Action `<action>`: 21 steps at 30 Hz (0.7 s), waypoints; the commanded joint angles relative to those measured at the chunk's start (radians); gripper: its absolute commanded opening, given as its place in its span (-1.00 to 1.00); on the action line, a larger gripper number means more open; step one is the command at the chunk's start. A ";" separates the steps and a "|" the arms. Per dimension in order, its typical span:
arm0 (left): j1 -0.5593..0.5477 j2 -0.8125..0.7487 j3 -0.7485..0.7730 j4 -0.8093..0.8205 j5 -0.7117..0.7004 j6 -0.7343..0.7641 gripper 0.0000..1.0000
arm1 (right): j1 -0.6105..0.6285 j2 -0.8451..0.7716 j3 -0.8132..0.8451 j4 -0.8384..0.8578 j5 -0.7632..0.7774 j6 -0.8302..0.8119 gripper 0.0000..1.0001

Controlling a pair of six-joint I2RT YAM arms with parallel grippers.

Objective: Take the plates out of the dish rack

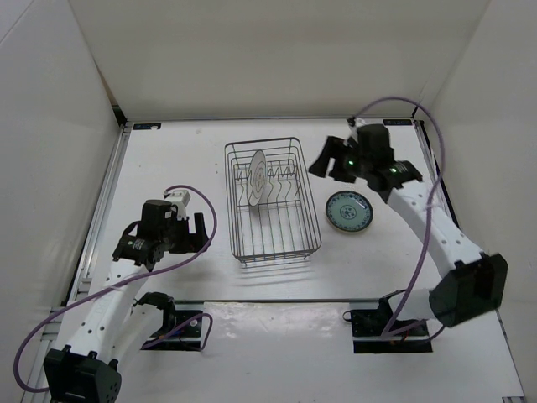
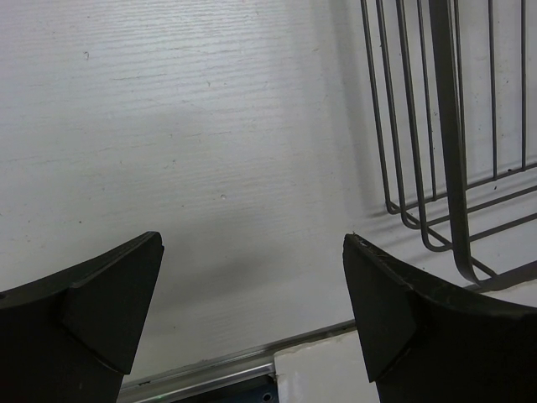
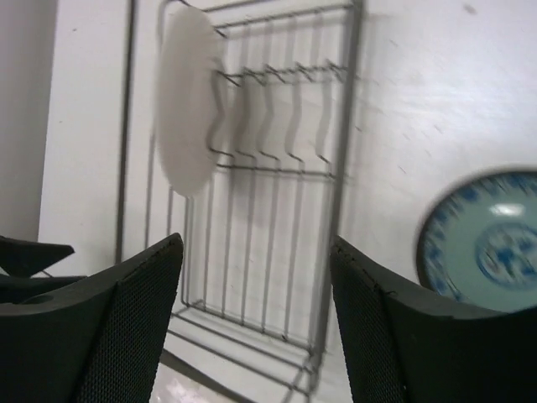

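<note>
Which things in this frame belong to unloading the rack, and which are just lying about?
Job: dish rack; white plate, standing upright in it; teal plate, flat on the table beside it.
Not the job: nothing loose in view, only the arms' purple cables.

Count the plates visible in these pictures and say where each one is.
2. A white plate stands on edge in the dish rack; a teal-blue patterned plate lies flat on the table, right of the rack. Another may be hidden.
</note>
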 commanded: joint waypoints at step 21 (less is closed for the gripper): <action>-0.005 0.010 0.041 0.005 0.091 -0.005 0.98 | 0.394 0.796 0.831 -0.182 0.489 -0.093 0.33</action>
